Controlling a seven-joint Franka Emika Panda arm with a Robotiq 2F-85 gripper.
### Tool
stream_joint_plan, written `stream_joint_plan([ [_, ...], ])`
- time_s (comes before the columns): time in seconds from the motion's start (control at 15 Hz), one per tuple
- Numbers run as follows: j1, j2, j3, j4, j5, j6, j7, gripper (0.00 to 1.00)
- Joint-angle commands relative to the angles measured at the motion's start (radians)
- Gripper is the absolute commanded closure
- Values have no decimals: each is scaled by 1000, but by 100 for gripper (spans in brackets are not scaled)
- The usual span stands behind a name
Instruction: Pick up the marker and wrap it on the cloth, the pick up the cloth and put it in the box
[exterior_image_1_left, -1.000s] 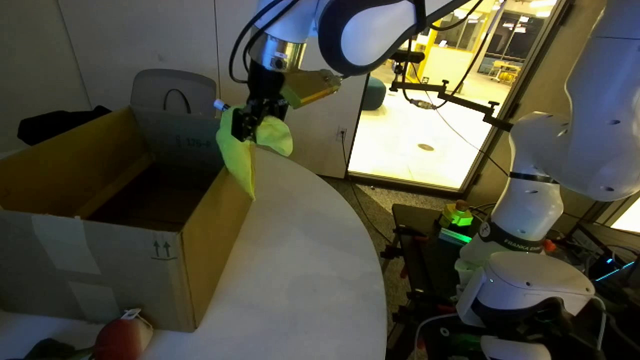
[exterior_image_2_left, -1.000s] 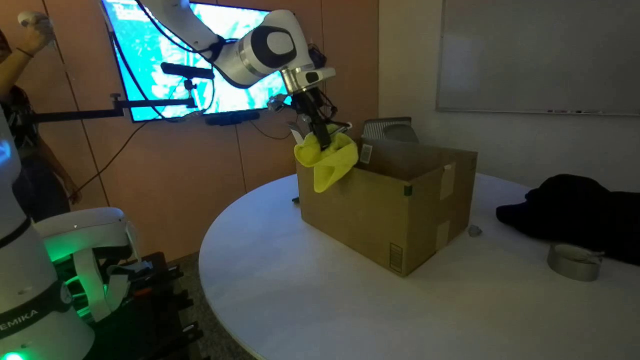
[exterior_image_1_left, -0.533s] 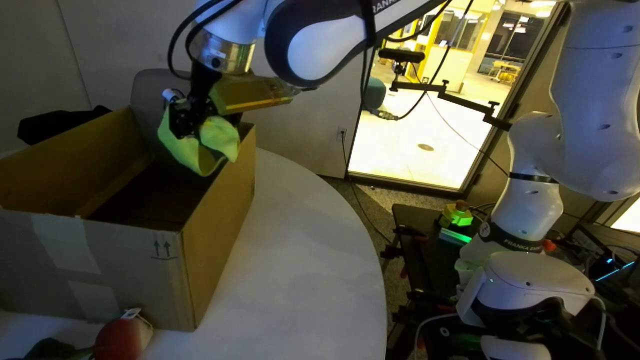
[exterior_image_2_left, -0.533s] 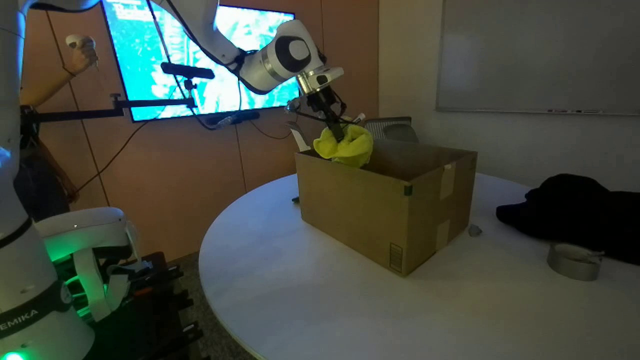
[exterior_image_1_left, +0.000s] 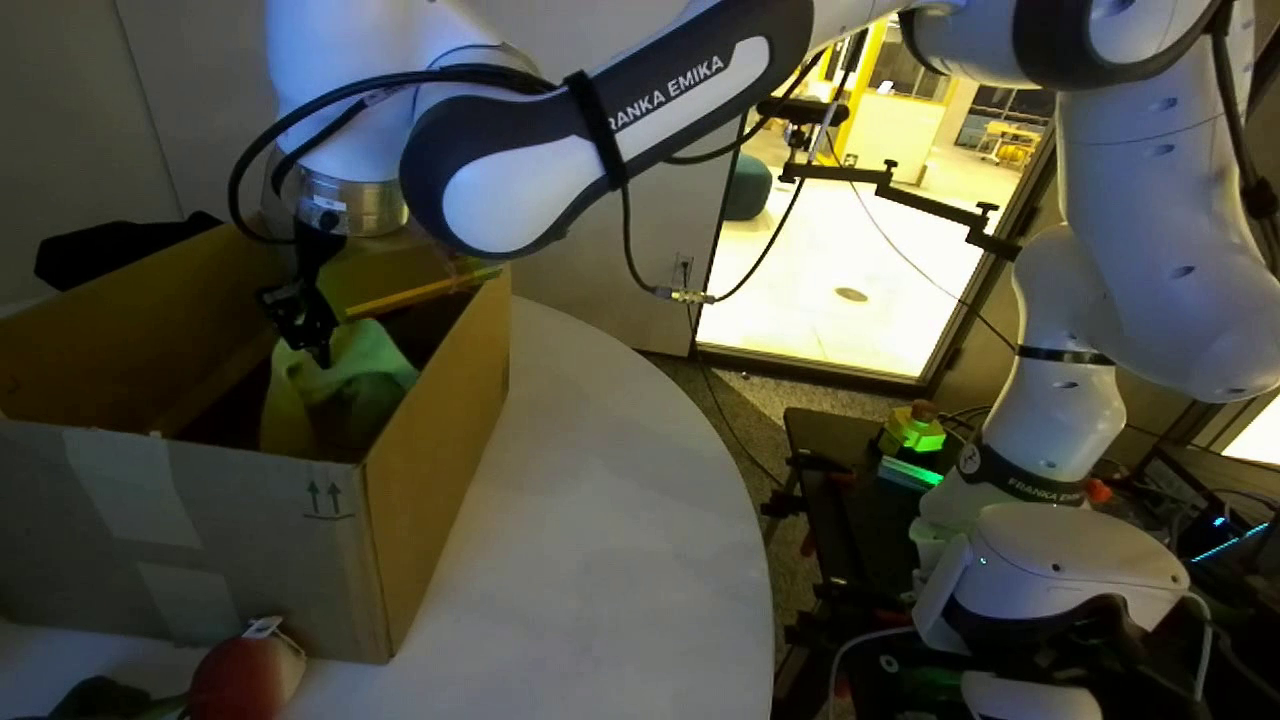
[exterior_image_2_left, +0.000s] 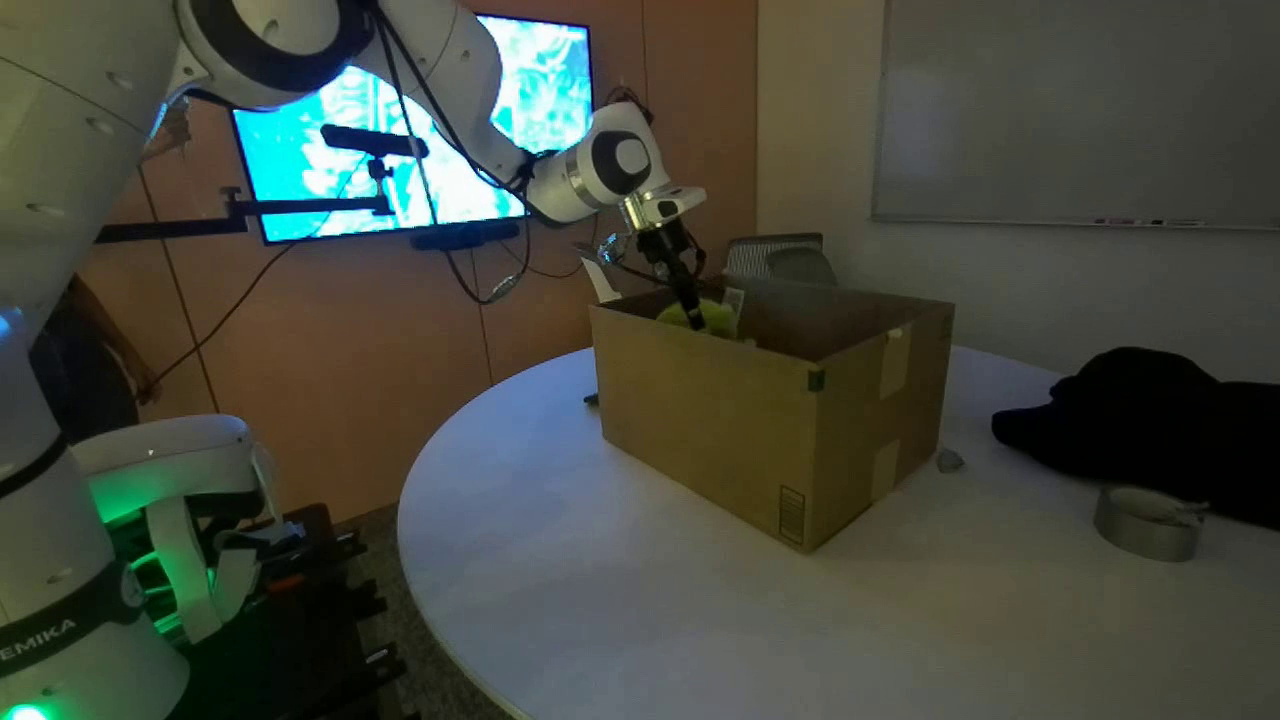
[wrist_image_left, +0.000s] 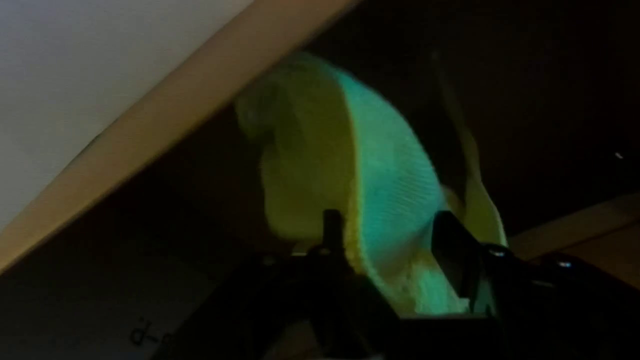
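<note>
At box (exterior_image_2_left: 705, 435), hand (wrist_image_left: 389, 225) seemingly astride cloth (wrist_image_left: 395, 165).

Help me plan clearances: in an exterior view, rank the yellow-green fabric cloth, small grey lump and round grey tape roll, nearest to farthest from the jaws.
1. Cloth: at the jaws, inside the brown cardboard box.
2. Grey lump: beside the box.
3. Tape roll: farther, picture right.

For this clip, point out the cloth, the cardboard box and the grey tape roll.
Cloth (wrist_image_left: 395, 185), wrist view: on its brightly lit band.
Cardboard box (exterior_image_2_left: 705, 430), in an exterior view: on its long outer wall.
Grey tape roll (exterior_image_2_left: 1146, 534), in an exterior view: on its outer side.
</note>
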Motion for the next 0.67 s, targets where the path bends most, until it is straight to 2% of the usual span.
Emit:
stream_joint_plan([
  [0.0,17,89,-15,178,43,-114,-88,15],
  [0.13,16,108,-15,222,55,-150,-130,2],
  [0.2,16,114,-15,241,58,-165,-153,0],
  [0.6,13,141,-11,318,75,-268,-276,0],
])
